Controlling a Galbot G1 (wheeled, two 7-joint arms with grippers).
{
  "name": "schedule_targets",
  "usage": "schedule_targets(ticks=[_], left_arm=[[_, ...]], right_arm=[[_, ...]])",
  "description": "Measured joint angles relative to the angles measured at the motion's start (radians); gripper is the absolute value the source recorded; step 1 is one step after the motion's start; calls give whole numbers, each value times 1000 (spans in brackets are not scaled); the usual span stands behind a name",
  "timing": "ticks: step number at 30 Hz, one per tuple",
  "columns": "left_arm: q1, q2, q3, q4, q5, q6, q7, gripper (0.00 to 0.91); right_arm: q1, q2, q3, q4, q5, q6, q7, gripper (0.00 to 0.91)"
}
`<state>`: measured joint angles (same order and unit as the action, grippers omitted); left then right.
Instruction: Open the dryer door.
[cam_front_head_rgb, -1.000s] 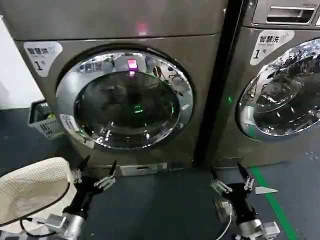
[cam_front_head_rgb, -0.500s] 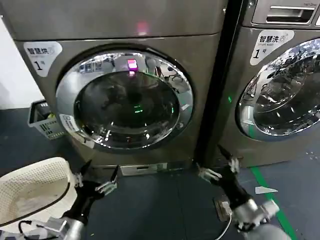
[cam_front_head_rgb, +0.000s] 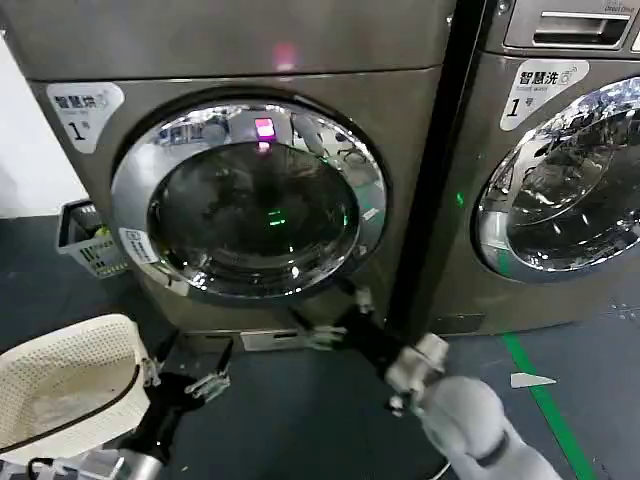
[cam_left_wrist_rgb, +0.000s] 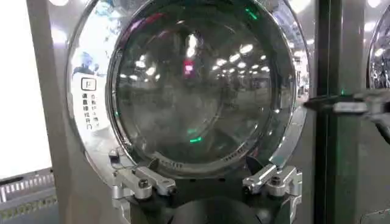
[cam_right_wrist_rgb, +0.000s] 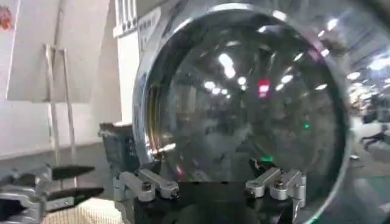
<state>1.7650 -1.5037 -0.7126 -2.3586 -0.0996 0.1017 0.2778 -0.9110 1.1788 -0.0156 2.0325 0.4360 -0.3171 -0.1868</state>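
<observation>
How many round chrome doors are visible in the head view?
2: the dryer door on the machine facing the robot, closed, and a neighbouring door to its right, cut off by the frame edge.

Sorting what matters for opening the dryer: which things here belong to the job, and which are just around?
Job:
dryer door, closed
right tool, open, below the door's lower right rim
left tool, open, low on the left

Just around:
neighbouring machine
white mesh basket
grey crate
</observation>
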Motion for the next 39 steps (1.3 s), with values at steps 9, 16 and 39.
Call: schedule_targets(ticks=[9,16,39], left_arm=[[18,-2,0,-9,1,5,-3,907],[32,0,-22,-7,-6,6,0,907],[44,-6,-47,5,-8,-6,-4,907]], right_arm=[[146,63,-100,-83,21,-8,3,907],[217,89,-142,-149,24,-2,-1,907],[353,243,-251,-357,-25,4,-20,907]])
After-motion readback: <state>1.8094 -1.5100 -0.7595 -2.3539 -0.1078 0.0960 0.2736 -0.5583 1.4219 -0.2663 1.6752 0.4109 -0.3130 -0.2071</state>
